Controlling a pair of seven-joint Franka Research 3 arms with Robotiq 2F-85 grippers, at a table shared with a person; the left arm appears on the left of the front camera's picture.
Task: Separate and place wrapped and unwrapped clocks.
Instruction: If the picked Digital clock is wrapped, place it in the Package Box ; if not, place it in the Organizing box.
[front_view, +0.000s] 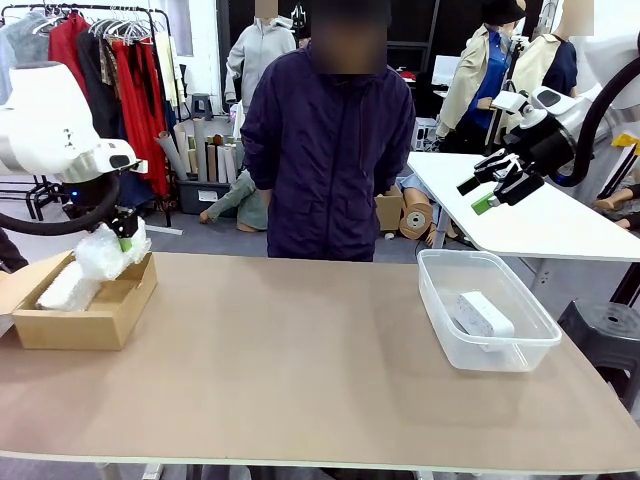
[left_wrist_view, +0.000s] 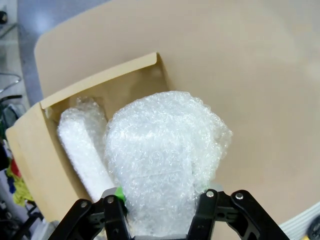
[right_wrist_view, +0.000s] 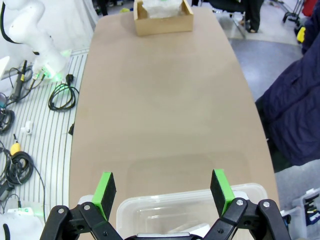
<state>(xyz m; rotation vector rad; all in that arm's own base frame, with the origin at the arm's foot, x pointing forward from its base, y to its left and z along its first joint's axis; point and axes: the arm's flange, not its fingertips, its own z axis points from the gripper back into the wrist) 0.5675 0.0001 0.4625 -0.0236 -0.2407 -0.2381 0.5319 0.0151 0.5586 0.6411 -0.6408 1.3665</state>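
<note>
- We hold one wrapped clock (left_wrist_view: 167, 160) in our left gripper (left_wrist_view: 162, 205), fingers clamped on its bubble-wrap, hanging over the open cardboard box (front_view: 110, 315) at the table's left end.
- A second wrapped clock (left_wrist_view: 82, 150) lies inside that box along one wall; the bare white clock (front_view: 484, 314) sits in the clear tub (front_view: 440, 320) on the right.
- We judge the risk to be in the release: the held bundle hangs near the box's table-side wall, so it could catch the rim or land tilted on the bundle below and roll out.
- The wrap is soft and slippery; the pads may grip plastic more than the clock, so it could sag or slip early.
- Our right gripper (front_view: 497, 180) hangs above the tub, green fingers wide apart, nothing between them.
- Hard to make out: the contact between pads and bundle is buried in wrap, the box floor under the held clock is hidden, and the right wrist view cuts off most of the tub's contents.
</note>
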